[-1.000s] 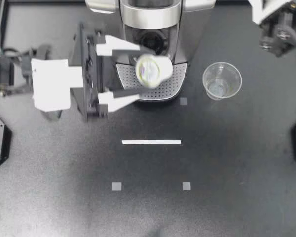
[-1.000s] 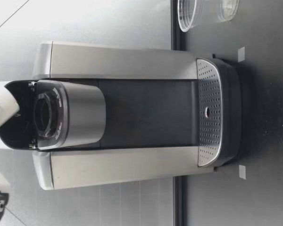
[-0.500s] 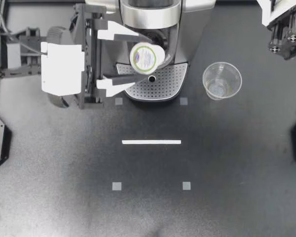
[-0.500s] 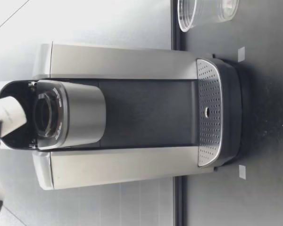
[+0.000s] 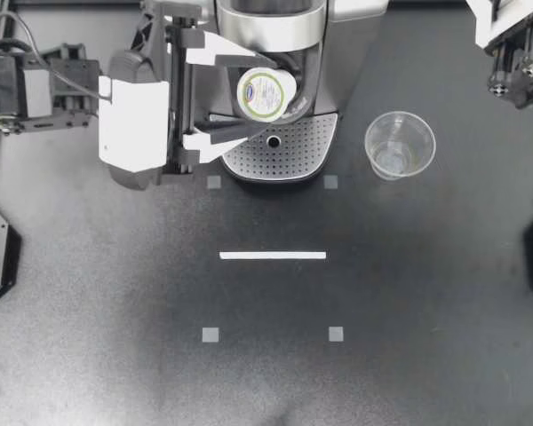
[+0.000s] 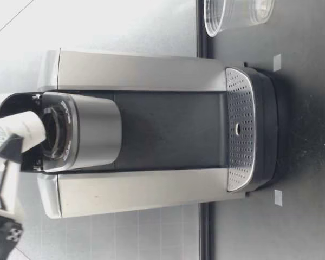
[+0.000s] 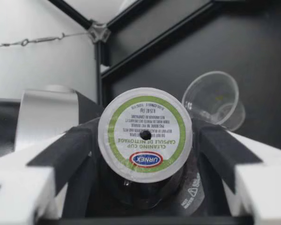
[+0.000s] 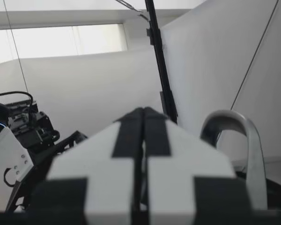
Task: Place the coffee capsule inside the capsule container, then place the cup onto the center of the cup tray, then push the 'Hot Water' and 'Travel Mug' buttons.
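**Capsule held at the brewer's open mouth**

The table (image 5: pixel 266 382) is matte black, marked with a white tape strip (image 5: pixel 273 256) and small grey squares (image 5: pixel 210 335). Black frame bars edge it, and the wrist views show plain white walls behind and a bright window band.

The coffee machine (image 5: pixel 275 27) stands at the far middle of the table, its perforated cup tray (image 5: pixel 306 153) bare. The clear cup (image 5: pixel 399 145) stands on the table beside the machine, on my right arm's side, apart from the tray.

My left gripper (image 5: pixel 265 96) clasps the coffee capsule (image 5: pixel 266 93) from two sides, foil lid facing up. In the low view the capsule (image 6: pixel 21 127) is tilted, its body end at the mouth of the open capsule container (image 6: pixel 57 132); whether it is seated I cannot tell.

The lid (image 7: pixel 145 135) bears a green ring, curved lines of small print, an oval logo and a small central hole.

My right arm (image 5: pixel 515 53) is raised at the far corner, its right gripper (image 8: pixel 143 136) pinched closed on nothing.
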### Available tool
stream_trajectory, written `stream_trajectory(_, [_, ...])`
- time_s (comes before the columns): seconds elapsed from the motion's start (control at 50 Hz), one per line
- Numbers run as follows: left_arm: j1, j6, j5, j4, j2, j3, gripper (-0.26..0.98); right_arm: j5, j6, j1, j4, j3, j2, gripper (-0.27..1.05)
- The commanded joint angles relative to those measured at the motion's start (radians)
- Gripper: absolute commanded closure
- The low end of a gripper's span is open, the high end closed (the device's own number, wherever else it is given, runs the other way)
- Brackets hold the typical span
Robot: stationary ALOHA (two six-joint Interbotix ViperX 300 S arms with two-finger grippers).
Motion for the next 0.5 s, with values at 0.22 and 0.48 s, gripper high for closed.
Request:
stream_trajectory(0.22, [0.012, 0.000, -0.005, 0.051, -0.002, 0.006, 0.22, -0.003, -0.005, 0.005, 0.002, 0.003, -0.028, 0.68])
stream_trajectory(0.48, [0.031, -0.002, -0.003, 0.055, 0.003, 0.005, 0.22, -0.003, -0.005, 0.003, 0.002, 0.008, -0.028, 0.68])
